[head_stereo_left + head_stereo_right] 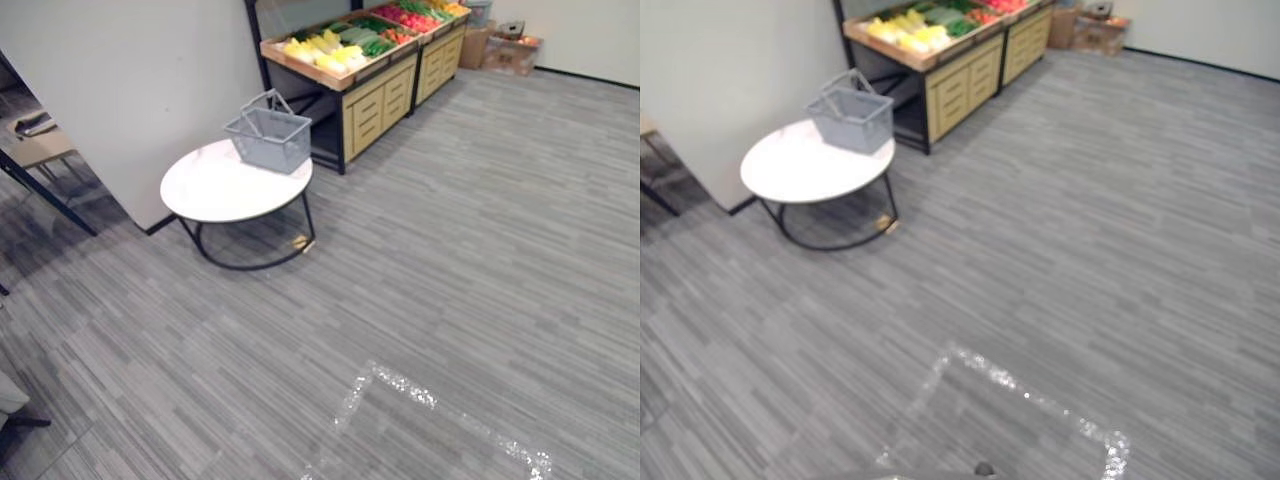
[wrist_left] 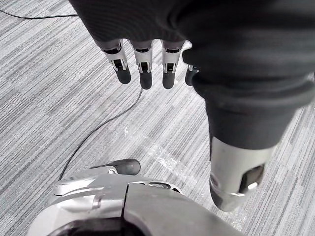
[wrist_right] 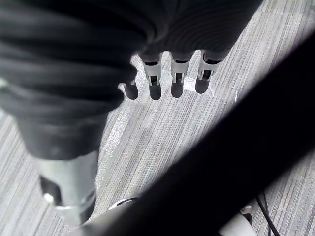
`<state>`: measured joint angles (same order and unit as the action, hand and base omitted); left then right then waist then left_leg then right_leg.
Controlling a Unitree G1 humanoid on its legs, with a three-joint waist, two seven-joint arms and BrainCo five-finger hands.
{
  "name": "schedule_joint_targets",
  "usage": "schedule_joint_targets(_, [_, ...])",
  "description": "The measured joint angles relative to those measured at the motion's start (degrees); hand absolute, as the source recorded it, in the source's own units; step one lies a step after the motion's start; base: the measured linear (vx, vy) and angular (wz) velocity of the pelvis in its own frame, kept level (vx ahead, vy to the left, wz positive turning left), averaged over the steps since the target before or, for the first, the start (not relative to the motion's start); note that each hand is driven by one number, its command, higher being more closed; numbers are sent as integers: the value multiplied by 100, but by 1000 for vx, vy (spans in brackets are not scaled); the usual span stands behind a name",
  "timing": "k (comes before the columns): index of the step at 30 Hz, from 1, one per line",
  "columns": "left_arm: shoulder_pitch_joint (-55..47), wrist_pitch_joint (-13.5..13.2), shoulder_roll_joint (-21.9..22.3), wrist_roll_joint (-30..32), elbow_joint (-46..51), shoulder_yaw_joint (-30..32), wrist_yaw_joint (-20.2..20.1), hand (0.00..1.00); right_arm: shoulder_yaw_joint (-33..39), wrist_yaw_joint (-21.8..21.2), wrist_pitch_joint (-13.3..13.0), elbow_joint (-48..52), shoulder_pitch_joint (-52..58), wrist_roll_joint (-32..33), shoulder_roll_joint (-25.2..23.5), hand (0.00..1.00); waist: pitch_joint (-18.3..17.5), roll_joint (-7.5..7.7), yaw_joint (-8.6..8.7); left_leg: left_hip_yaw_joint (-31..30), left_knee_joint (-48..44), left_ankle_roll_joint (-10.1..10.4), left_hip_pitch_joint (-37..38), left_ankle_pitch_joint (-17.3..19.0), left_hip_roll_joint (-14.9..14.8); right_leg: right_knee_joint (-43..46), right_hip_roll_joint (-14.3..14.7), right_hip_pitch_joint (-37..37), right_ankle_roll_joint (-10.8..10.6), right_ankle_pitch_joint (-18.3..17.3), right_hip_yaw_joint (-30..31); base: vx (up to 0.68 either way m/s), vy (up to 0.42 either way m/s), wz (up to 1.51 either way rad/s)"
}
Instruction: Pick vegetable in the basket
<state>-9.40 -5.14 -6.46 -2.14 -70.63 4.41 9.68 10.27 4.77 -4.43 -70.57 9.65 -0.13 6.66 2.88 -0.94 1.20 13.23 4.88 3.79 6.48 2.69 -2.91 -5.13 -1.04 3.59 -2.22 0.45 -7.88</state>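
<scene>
Hanging empty and slack-fingered over the carpet, left hand (image 2: 145, 73) and right hand (image 3: 176, 83) are well apart from the grey basket (image 1: 268, 135) on the round table (image 1: 215, 190), near the wooden stand's (image 1: 380, 100) vegetables (image 1: 325, 50), possibly corn, for easy loading.
</scene>
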Motion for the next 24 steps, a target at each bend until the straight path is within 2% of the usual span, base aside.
schedule_joint_targets(7, [11,7,1,7,2,-61,-2,0,16,2,3,41,0,-222,4,0,64,30,-4,-2,1,-16,59,-6,-27,-84,18,74,-52,-5,-59,-83,-32,1])
schedule_joint_targets(24, [142,41,-62,116,-109,-189,-196,0,66,-163,31,-10,-60,-158,5,0,90,50,1,-30,47,-18,48,-4,-47,-85,45,72,-21,19,-160,9,-24,0])
